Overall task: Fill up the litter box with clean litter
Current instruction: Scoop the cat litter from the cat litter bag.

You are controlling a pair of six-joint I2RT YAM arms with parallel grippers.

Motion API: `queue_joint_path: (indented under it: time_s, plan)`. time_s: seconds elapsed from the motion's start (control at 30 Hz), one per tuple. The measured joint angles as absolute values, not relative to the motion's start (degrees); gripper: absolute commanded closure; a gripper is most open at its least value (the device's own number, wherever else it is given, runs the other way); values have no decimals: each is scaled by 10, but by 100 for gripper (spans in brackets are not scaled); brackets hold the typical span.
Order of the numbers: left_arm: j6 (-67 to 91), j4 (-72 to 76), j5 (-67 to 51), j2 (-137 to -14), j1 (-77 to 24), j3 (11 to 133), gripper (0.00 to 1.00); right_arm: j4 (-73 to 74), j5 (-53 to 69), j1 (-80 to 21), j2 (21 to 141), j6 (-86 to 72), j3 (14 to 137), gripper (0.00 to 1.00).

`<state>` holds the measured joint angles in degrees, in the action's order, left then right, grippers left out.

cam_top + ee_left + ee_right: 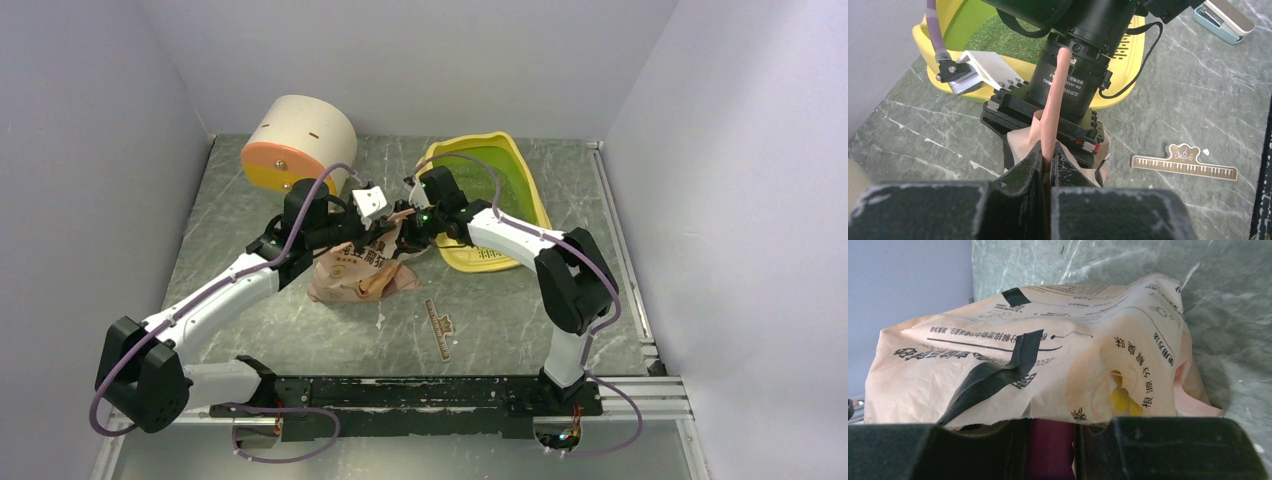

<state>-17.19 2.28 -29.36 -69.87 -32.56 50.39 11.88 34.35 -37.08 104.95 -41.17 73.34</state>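
Note:
The yellow litter box [515, 170] with its lime-green pan stands at the back right; in the left wrist view its rim [930, 47] frames a speckled green layer of clean litter [998, 37]. The pink printed bag [355, 270] lies left of the box. My left gripper [1050, 150] is shut on the bag's upright top edge [1055, 95]. My right gripper [1050, 427] is shut on a magenta scoop handle [1050, 450] that disappears under the bag's torn opening [1013, 365]. Both grippers meet at the bag's mouth [400, 225].
A cream-and-orange cylindrical container [300, 140] lies at the back left. A brown keyboard-patterned strip [440, 325] rests on the marbled table in front of the bag, also in the left wrist view as the strip [1184, 165]. Grey walls close in on three sides.

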Motion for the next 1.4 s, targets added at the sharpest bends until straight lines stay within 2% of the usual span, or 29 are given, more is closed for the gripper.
queue_joint_path:
  time_s: [0.47, 0.97, 1.13, 1.4]
  plan:
    - [-180, -13, -303, -757, -328, 558, 95, -109, 438, -366, 1059, -575, 615, 100]
    - [-197, -15, -311, -774, -332, 594, 95, -423, 502, -308, 1025, -799, 478, 100]
    - [-197, -8, -303, -754, -332, 579, 95, -451, 510, -283, 997, -827, 454, 100]
    - [-197, -3, -280, -698, -332, 540, 95, -389, 524, -225, 918, -793, 445, 100]
